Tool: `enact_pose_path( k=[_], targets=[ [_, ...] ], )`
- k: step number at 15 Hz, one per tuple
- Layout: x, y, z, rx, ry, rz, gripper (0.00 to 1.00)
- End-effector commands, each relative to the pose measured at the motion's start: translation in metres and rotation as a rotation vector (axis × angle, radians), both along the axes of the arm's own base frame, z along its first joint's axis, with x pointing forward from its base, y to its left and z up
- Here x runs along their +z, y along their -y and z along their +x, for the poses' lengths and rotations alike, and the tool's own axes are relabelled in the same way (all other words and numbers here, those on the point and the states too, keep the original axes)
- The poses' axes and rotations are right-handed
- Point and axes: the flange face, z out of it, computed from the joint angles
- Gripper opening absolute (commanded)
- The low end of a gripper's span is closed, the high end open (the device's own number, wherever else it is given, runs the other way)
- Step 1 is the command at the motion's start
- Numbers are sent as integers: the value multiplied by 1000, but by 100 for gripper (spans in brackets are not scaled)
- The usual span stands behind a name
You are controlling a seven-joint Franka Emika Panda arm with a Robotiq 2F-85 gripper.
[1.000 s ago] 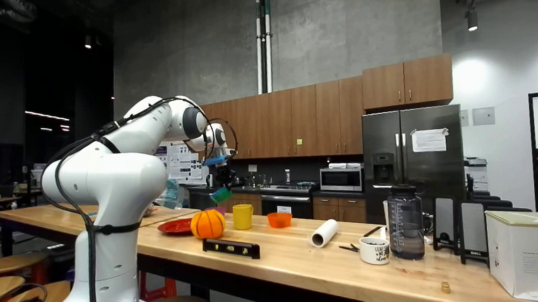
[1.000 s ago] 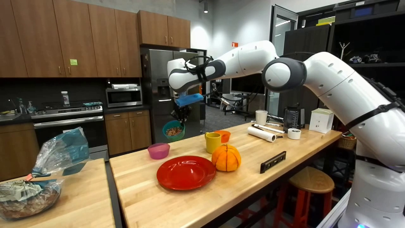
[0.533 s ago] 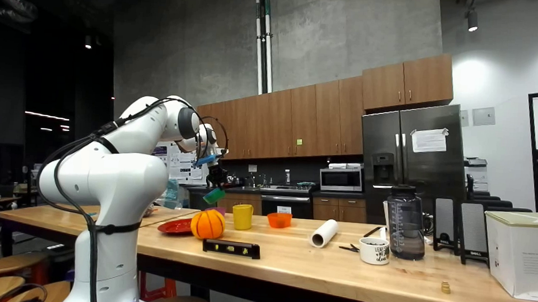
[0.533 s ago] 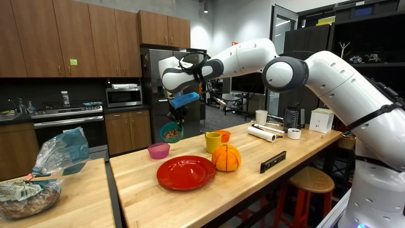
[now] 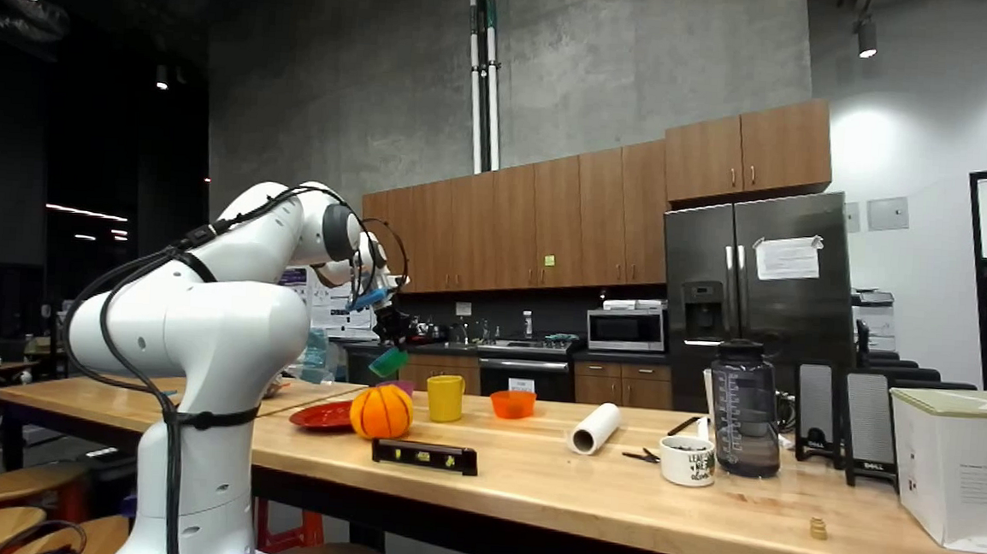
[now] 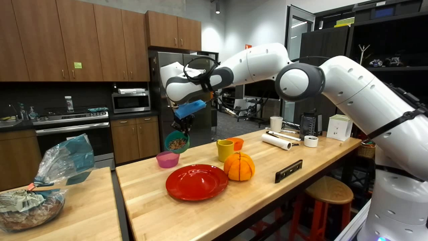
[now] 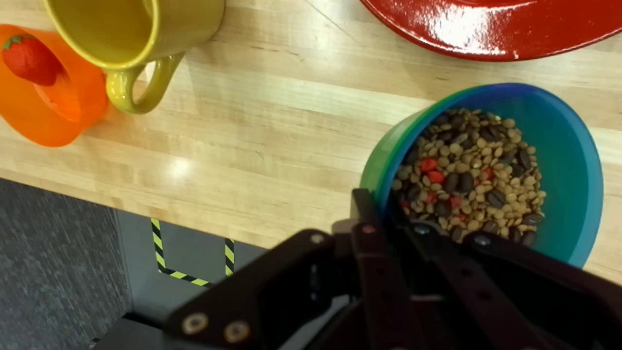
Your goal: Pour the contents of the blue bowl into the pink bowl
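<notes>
My gripper (image 7: 380, 206) is shut on the rim of the blue bowl (image 7: 568, 194), one finger inside the wall and one outside. The bowl looks blue-green and holds lentils, dark beans and some red bits. In an exterior view the blue bowl (image 6: 182, 149) hangs tilted in the air below the gripper (image 6: 185, 132), just above and to the right of the pink bowl (image 6: 168, 160), which stands on the table. The pink bowl (image 5: 405, 385) is mostly hidden behind the pumpkin in an exterior view, and it is out of the wrist view.
Near the pink bowl lie a red plate (image 6: 197, 189), an orange pumpkin (image 6: 239, 166) and a yellow mug (image 6: 225, 151). An orange bowl (image 7: 82, 107) with a strawberry (image 7: 31, 61) stands beside the mug. A black level (image 6: 288, 171) and a white roll (image 6: 276, 142) are farther along the table.
The arm has carried the blue bowl toward the pink bowl, leftward in both exterior views and slightly lower. The bowl also appears somewhat more tilted. The grip stays the same.
</notes>
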Motion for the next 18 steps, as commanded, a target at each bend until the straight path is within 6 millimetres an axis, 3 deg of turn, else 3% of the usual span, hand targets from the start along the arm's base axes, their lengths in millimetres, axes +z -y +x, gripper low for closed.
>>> enact_pose_path(
  k=[1,13,18],
  targets=[
    [6,-5,7,-7,47,-22,2],
    [15,-11,15,5,88,-5,2],
    [1,-11,12,9,52,8,6]
  ],
)
